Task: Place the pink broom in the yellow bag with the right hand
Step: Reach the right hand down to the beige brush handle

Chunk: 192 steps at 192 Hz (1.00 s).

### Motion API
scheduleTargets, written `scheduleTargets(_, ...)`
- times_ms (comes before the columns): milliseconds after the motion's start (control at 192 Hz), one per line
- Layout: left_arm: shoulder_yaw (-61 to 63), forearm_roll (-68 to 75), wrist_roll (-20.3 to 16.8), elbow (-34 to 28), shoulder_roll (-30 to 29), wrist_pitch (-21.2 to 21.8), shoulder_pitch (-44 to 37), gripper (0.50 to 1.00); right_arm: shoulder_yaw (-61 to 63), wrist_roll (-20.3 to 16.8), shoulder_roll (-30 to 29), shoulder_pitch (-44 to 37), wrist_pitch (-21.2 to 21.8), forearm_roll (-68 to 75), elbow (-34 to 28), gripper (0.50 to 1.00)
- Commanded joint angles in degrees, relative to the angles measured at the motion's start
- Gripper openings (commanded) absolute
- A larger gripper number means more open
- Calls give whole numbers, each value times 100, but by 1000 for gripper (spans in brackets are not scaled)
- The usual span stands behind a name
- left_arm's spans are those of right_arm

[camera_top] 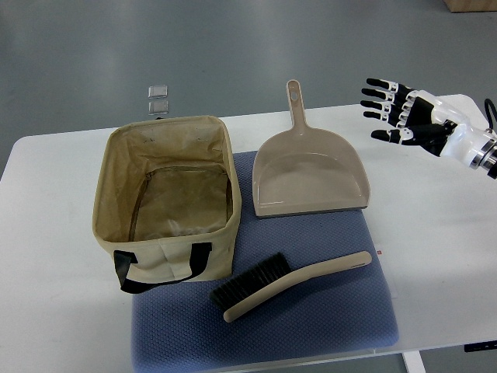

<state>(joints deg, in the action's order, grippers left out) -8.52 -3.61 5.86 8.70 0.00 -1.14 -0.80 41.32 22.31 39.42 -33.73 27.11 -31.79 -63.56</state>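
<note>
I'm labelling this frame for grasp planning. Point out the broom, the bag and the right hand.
broom (pixel 299 277): top view, middle of its handle.
bag (pixel 167 247): top view, near outer wall.
right hand (pixel 408 116): top view, palm, fingers spread.

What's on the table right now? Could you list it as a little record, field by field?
table: white, with a blue mat in the middle
bag: open fabric bag on the mat's left part, black handles, nothing seen inside
dustpan: lying flat right of the bag, handle pointing away from the robot
broom: hand brush lying on the mat nearer the robot, dark bristles at its left end
right hand: above the table's far right, fingers spread, holding nothing
left hand: not in view
task state: broom not yet picked up
</note>
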Motion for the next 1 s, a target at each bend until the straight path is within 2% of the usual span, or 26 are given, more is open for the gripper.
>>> scheduleTargets(0,0,0,3,0,0,0,1,1000,-361,230,242,-81,-56,-715,-544,932)
scheduleTargets(177,0,0,3,0,0,0,1,1000,-748,397,435,-81,-548,-2200,-1308,930)
scheduleTargets(324,0,0,3,0,0,0,1,1000,-1231,468,549,-81,-1225,-3518,-1879,930)
scheduleTargets(438,0,0,3,0,0,0,1,1000,-1574,468,549,-81,-1664,-4449,-2126,930)
scheduleTargets(658,0,0,3,0,0,0,1,1000,-2128,459,514,-81,-2236,-5443,-2319,928)
scheduleTargets(861,0,0,3,0,0,0,1,1000,-2391,406,470,-81,-2763,-6041,-2310,885)
scheduleTargets(997,0,0,-6,0,0,0,1,1000,-2444,292,417,-72,-2992,-6269,-2293,815)
